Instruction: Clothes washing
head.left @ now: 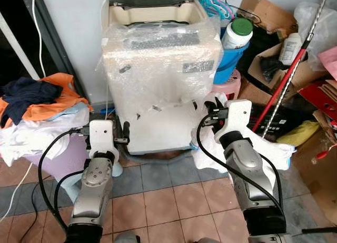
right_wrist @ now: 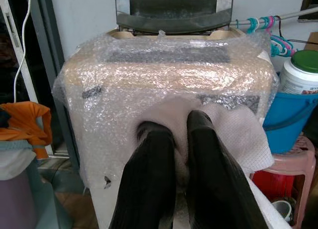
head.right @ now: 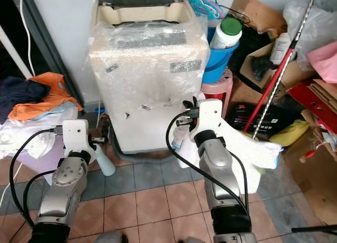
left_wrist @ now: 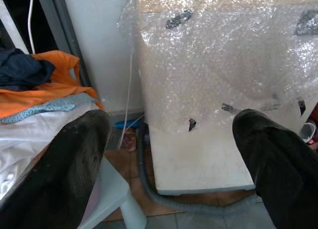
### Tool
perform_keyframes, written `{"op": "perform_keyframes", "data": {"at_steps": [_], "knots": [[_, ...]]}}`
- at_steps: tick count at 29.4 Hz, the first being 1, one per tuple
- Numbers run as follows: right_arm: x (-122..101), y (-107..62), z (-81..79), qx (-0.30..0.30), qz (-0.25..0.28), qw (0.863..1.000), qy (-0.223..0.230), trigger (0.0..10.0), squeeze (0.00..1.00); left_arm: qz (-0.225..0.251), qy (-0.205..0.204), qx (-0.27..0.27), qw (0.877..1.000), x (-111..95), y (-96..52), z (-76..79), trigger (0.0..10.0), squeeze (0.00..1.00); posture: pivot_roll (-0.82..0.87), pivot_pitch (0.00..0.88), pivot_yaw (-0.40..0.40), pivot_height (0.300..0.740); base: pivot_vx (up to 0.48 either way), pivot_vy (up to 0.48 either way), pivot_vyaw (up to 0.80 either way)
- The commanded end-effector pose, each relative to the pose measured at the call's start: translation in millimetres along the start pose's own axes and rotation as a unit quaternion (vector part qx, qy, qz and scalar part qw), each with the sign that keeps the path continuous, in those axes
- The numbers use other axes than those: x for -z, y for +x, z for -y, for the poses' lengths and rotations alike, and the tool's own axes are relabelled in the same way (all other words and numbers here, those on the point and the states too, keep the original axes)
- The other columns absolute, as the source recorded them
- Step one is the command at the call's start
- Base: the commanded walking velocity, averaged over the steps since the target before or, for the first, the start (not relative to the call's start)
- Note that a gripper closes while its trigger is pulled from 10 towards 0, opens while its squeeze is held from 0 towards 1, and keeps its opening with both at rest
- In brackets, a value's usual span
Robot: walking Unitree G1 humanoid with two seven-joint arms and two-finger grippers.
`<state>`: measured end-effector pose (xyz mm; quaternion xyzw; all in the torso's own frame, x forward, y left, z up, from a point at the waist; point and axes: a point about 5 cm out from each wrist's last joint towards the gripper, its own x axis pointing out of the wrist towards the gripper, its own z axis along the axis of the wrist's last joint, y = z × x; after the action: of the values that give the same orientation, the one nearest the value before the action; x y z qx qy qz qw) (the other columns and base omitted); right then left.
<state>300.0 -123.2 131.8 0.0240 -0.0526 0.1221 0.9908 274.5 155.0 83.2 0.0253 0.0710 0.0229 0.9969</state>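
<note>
White cloth [right_wrist: 233, 132] is pinched between the closed jaws of the right gripper [right_wrist: 181, 127], held up before the bubble-wrapped washing machine [head.left: 160, 58], whose lid stands open. It trails down to the right over the tiled floor. Left gripper [left_wrist: 169, 134] hangs spread wide and empty, near the laundry pile [head.left: 37, 103]. Risk, as I judge it: the dangling tail may catch on the machine's wrapped rim, or slip from the grip and drop to the tiled floor [head.left: 163, 193].
</note>
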Motion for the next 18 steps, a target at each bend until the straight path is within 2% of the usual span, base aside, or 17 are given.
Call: {"op": "perform_keyframes", "data": {"at_steps": [1, 10, 12, 13, 15, 16, 18], "knots": [[-12.8, 5.7, -0.9, -0.009, 0.030, 0.999, -0.006, 10.0, 0.00, 0.000, -0.001, -0.009, 1.000, -2.1, 1.3, -2.9, 10.0, 0.00, -0.06, 0.000, 0.015, 0.740, 0.480, 0.000, 0.47], [-19.5, 8.6, -1.1, -0.020, 0.043, 0.999, -0.012, 10.0, 0.00, -0.008, -0.005, -0.015, 1.000, -0.4, 2.8, -2.8, 10.0, 0.00, -0.07, 0.000, 0.013, 0.740, 0.480, 0.000, 0.05], [-20.9, 10.4, -5.9, -0.041, 0.043, 0.998, -0.012, 10.0, 0.00, -0.009, -0.006, -0.015, 1.000, -0.4, 3.0, -2.6, 10.0, 0.00, -0.07, 0.000, 0.014, 0.740, 0.480, 0.000, 0.00], [-23.7, 11.8, -12.5, -0.067, 0.049, 0.996, -0.029, 10.0, 0.00, -0.010, -0.006, -0.016, 1.000, -0.2, 3.2, -2.5, 10.0, 0.00, -0.07, 0.000, 0.014, 0.740, 0.480, 0.000, 0.00], [-23.7, 11.8, -12.5, -0.067, 0.049, 0.996, -0.029, 10.0, 0.00, -0.010, -0.006, -0.016, 1.000, -0.2, 3.2, -2.5, 10.0, 0.00, -0.07, 0.000, 0.014, 0.740, 0.480, 0.000, 0.00], [-26.2, 12.7, -17.0, -0.086, 0.053, 0.994, -0.046, 10.0, 0.00, -0.010, -0.007, -0.017, 1.000, -0.1, 3.4, -2.4, 10.0, 0.00, -0.07, 0.000, 0.013, 0.740, 0.480, 0.000, 0.00], [-29.8, 12.9, -19.8, -0.100, 0.065, 0.992, -0.051, 10.0, 0.00, -0.011, -0.007, -0.018, 1.000, 0.0, 3.8, -2.3, 10.0, 0.00, -0.07, 0.000, 0.013, 0.740, 0.480, 0.000, 0.27]]}}
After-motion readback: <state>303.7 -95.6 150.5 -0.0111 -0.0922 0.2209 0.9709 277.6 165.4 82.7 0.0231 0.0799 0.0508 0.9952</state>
